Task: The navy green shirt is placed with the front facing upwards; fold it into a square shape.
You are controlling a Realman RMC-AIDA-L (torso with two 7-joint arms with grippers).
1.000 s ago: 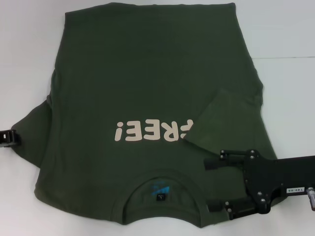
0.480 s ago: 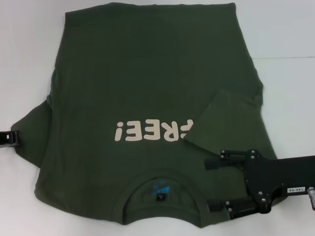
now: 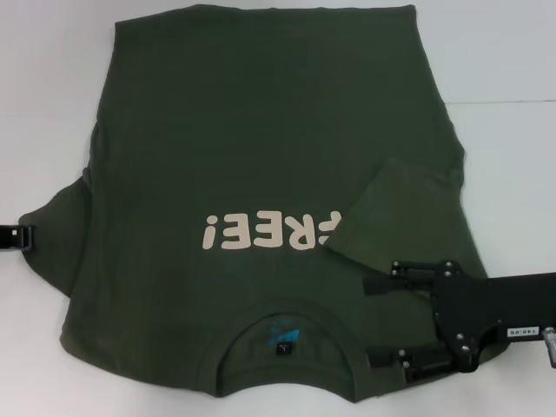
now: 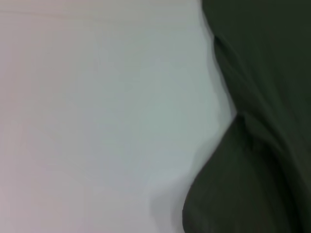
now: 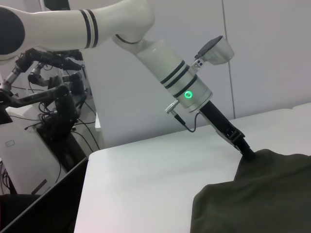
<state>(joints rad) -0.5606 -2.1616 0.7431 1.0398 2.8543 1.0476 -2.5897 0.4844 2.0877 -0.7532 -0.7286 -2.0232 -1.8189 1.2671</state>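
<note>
The navy green shirt (image 3: 261, 148) lies flat on the white table (image 3: 504, 52), front up, with its collar (image 3: 287, 343) at the near edge and the cream lettering reading upside down. One sleeve (image 3: 400, 204) is folded in over the body, while the other sleeve (image 3: 52, 226) spreads out to the left. My right gripper (image 3: 369, 323) hovers open over the shoulder just right of the collar, nothing between its fingers. My left gripper (image 3: 22, 237) sits at the tip of the spread sleeve; the right wrist view shows the left gripper (image 5: 245, 151) touching the cloth edge (image 5: 252, 194).
Bare white table (image 4: 97, 111) surrounds the shirt on the left, right and far sides. Beyond the table's edge, the right wrist view shows a rack of cables and equipment (image 5: 48, 97) and a white wall.
My right gripper has drifted slightly to the right, still open. The left gripper has edged a little toward the left. The shirt has not moved.
</note>
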